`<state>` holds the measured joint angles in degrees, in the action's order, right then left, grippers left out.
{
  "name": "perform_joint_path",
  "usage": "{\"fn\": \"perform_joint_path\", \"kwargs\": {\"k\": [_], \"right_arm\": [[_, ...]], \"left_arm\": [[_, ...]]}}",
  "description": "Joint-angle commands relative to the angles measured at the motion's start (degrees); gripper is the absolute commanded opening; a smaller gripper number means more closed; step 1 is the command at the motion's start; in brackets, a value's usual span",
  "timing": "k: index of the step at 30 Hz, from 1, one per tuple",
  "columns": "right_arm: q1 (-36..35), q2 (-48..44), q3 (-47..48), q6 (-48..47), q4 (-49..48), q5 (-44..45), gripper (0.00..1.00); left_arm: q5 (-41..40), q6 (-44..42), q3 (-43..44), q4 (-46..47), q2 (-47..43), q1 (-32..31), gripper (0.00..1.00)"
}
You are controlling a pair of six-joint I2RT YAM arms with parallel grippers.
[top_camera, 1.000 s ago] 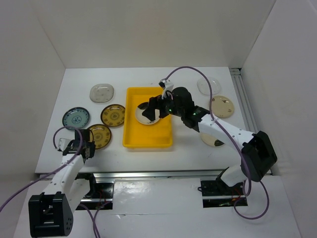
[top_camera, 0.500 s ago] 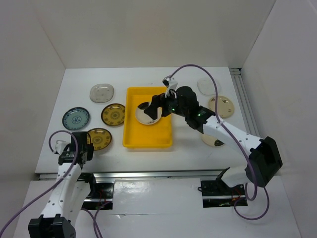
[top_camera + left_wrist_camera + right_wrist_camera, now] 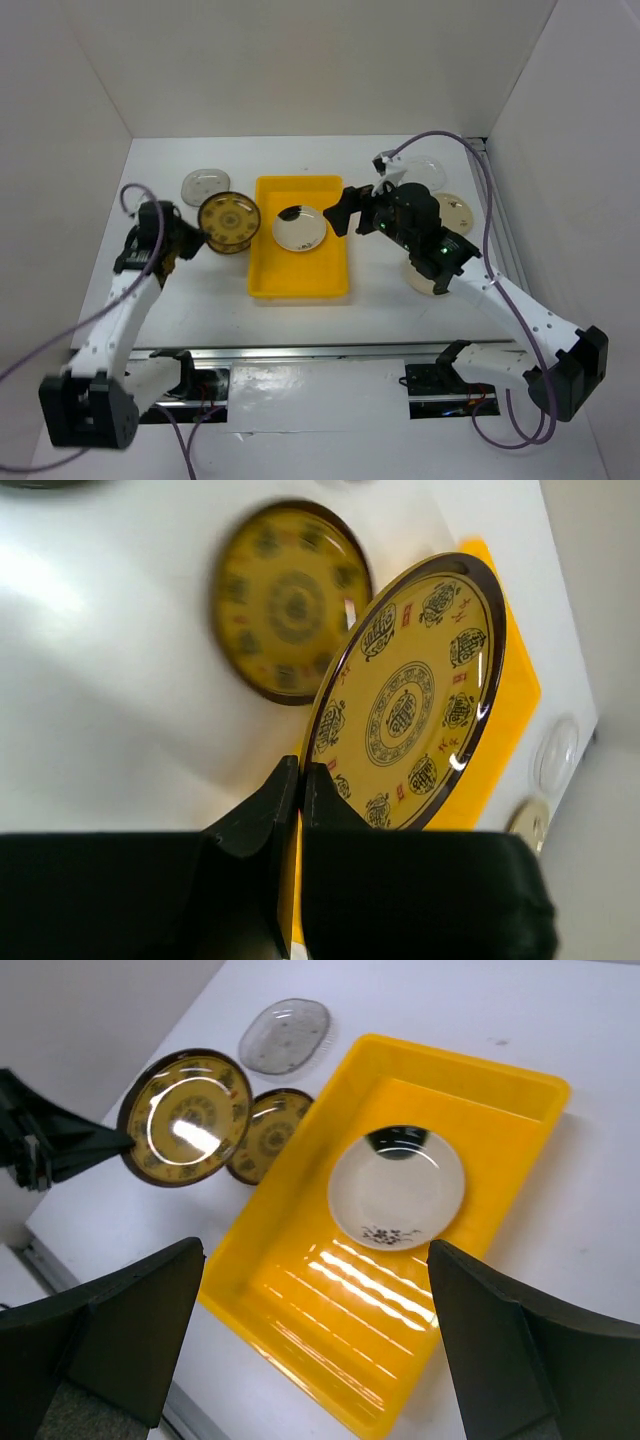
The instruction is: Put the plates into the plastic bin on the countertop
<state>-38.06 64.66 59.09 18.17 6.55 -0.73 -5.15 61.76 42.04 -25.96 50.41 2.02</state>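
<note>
Rim of gold plate (image 3: 410,705) sits clamped in left tool (image 3: 300,780) beside yellow bin (image 3: 300,278); right tool (image 3: 341,212) gapes over bin's edge.

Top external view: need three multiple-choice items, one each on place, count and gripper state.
1. Where is the cream plate? A in the yellow bin; B left of it; C right of it.
2. How many plates lie in the bin? A none; B one; C three.
3. The left gripper is: A open, empty; B shut on a brown-gold plate; C out of view.
Answers: 1 A, it lies on the bin's floor. 2 B, only the cream plate is inside. 3 B, its fingers pinch the plate's rim, plate held face up.
</note>
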Motion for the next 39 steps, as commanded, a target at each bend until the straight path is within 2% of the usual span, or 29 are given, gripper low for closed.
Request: {"fn": "perform_joint_path", "kwargs": {"k": [1,3,6,10,14,21,22,23,24,26,27,29,31,33,34,35,38,39], "right_arm": [[1.4,-3.7,-1.9,0.2,4.2,5.6,1.0],[1.9,-5.0,-1.9,0.7,5.8,5.7,1.0],[2.6,-6.3,-1.9,0.7,7.2,6.2,1.0],[4.4,-6.8,-2.4,0.7,9.3,6.2,1.0],[6.3,-7.9,-3.6,0.7,9.3,5.5,1.0],[9.3,-8.4,-5.7,0.7,9.1,1.4,1.0],[9.3,-8.4,-5.7,0.7,8.5,1.4,1.0],[9.9,-7.9,-5.7,0.7,8.5,0.7,1.0],[9.9,-7.9,-5.7,0.7,8.5,0.7,1.0],[10.5,-7.9,-6.3,0.7,8.5,0.7,1.0],[10.5,-7.9,-6.3,0.7,8.5,1.3,1.0],[12.1,-7.9,-6.3,0.7,9.0,1.8,1.0],[13.2,-7.9,-6.3,0.7,9.0,1.8,1.0],[15.2,-7.9,-6.8,1.9,9.5,3.1,1.0],[16.1,-7.9,-7.3,2.7,9.5,5.2,1.0],[17.1,-7.9,-8.1,3.9,10.1,6.3,1.0],[23.4,-6.6,-10.7,8.6,10.2,7.9,1.0],[27.6,-5.9,-13.1,11.8,9.5,7.9,1.0]], "left_arm": [[12.8,-11.7,8.5,13.6,15.3,-6.7,0.0],[15.1,-13.5,13.1,15.7,25.3,-9.4,0.0],[14.6,-14.0,15.3,19.1,33.7,-12.8,0.0],[16.0,-15.6,17.5,22.6,40.8,-15.2,0.0],[15.4,-16.8,20.4,23.1,46.1,-16.9,0.0],[15.4,-16.8,21.9,23.0,48.7,-16.9,0.0],[14.9,-16.8,21.9,22.4,48.7,-16.9,0.03],[14.9,-16.8,22.6,22.4,49.4,-16.9,0.18],[15.7,-16.8,22.6,22.4,49.4,-16.9,0.25],[16.9,-16.8,22.6,23.2,48.9,-17.4,0.35],[16.9,-16.8,22.6,23.8,48.9,-17.4,0.43],[17.6,-17.3,22.6,23.1,46.5,-18.0,0.5],[17.6,-17.8,22.6,22.5,44.8,-19.2,0.74],[18.2,-18.3,22.6,22.5,41.3,-19.8,0.85],[18.2,-18.3,22.6,21.8,39.7,-20.6,0.95],[18.2,-19.4,22.6,21.8,37.9,-21.4,1.0],[14.0,-21.0,23.2,18.3,31.1,-24.6,1.0],[14.0,-21.5,23.2,16.9,29.4,-24.6,1.0]]}}
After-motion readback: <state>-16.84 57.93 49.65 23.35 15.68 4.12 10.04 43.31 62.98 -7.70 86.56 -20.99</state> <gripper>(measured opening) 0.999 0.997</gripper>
